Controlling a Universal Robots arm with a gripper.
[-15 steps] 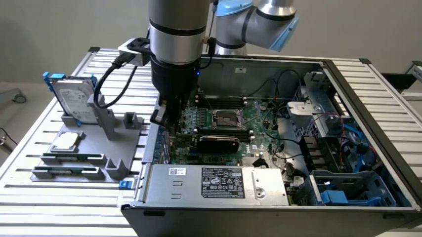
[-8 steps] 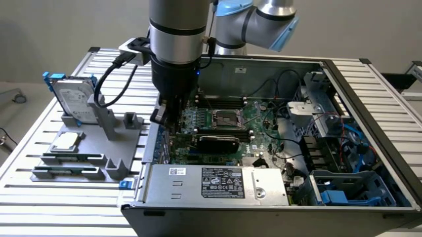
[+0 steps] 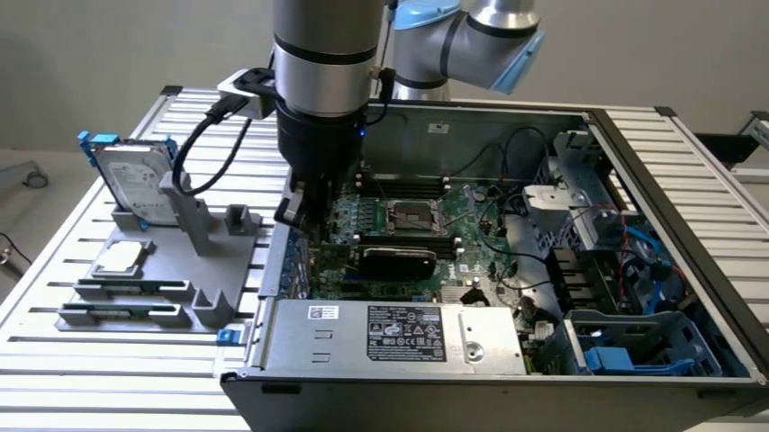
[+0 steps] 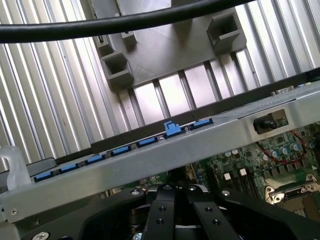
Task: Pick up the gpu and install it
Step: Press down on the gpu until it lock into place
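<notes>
We see the claw [image 4: 175, 200] closed, fingertips hidden inside the computer case [image 3: 673, 180], apparently just beside the seated gpu [image 3: 397, 259]

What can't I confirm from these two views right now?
- Exterior view: the gripper tip is hidden behind the case wall, so any contact is unclear.
- Exterior view: whether the gpu is fully seated in its slot; too small to tell.
- Wrist view: what lies below the gripper, cut off by the picture edge.
</notes>
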